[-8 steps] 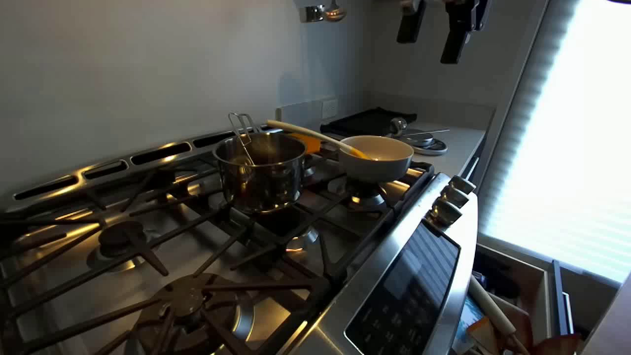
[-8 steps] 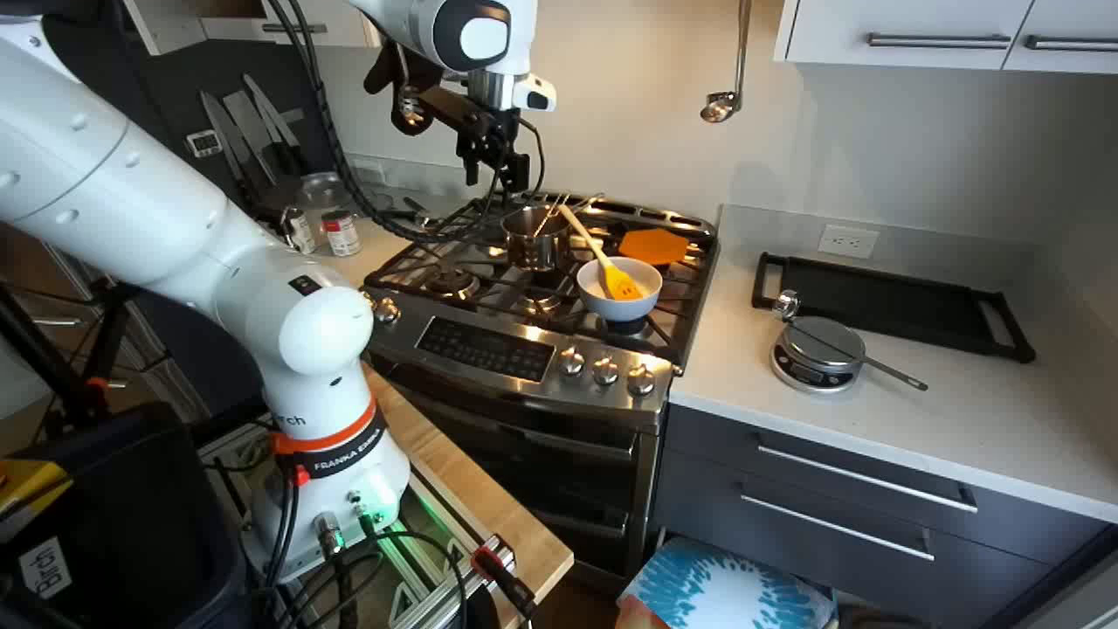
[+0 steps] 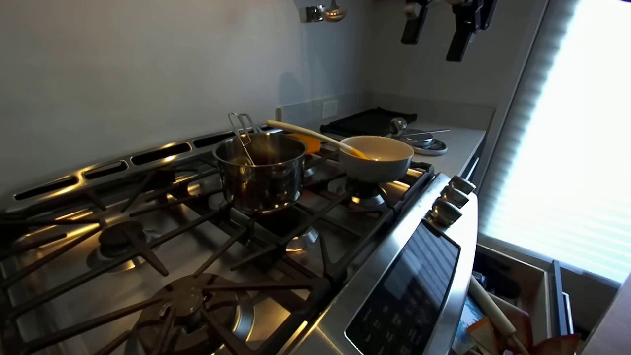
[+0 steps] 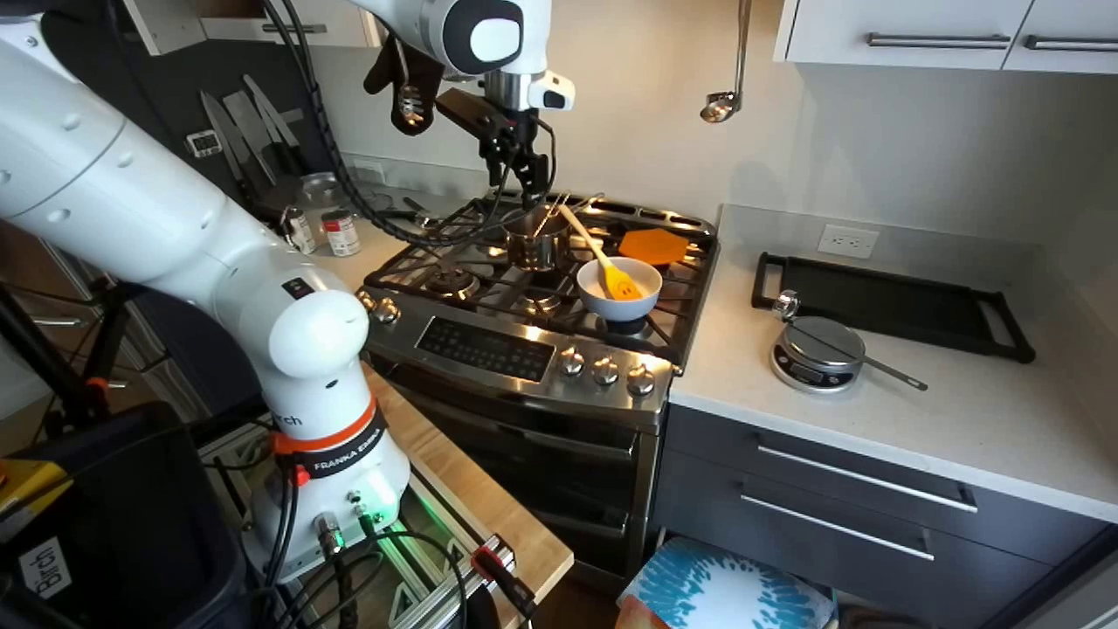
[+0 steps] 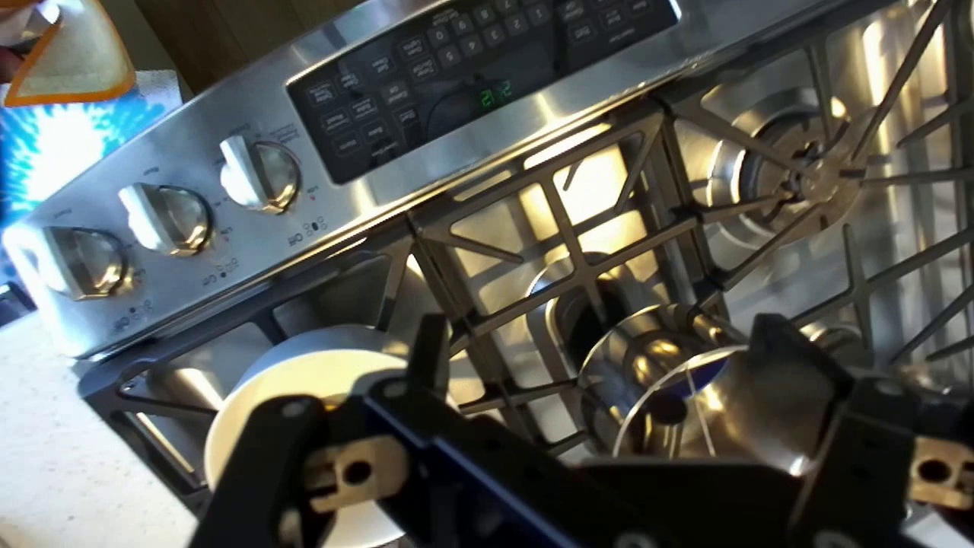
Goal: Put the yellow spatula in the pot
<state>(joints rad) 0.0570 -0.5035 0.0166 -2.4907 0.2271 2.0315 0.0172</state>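
Note:
The yellow spatula (image 4: 622, 285) lies with its flat head in the pale bowl (image 4: 603, 306). Its tan handle (image 3: 306, 131) slopes up toward the pot (image 3: 261, 182); I cannot tell whether it touches the pot's rim. The shiny steel pot also shows in an exterior view (image 4: 534, 252), with thin metal wires (image 3: 241, 129) rising from it. My gripper (image 4: 514, 185) is open and empty, high above the pot's area, pointing down; it also shows in an exterior view (image 3: 434, 48). In the wrist view, the gripper (image 5: 599, 335) has its fingers wide apart and hides most of the spatula.
Pot and bowl stand on the stove's dark grates (image 3: 315, 217). An orange hexagonal mat (image 4: 653, 246) lies behind the bowl. A black tray (image 4: 891, 306) and a scale (image 4: 817, 358) with a ladle on it are on the right counter. A ladle (image 4: 721, 105) hangs on the wall.
The gripper has moved slightly right in an exterior view. It stays open. The spatula, pot and bowl have not moved.

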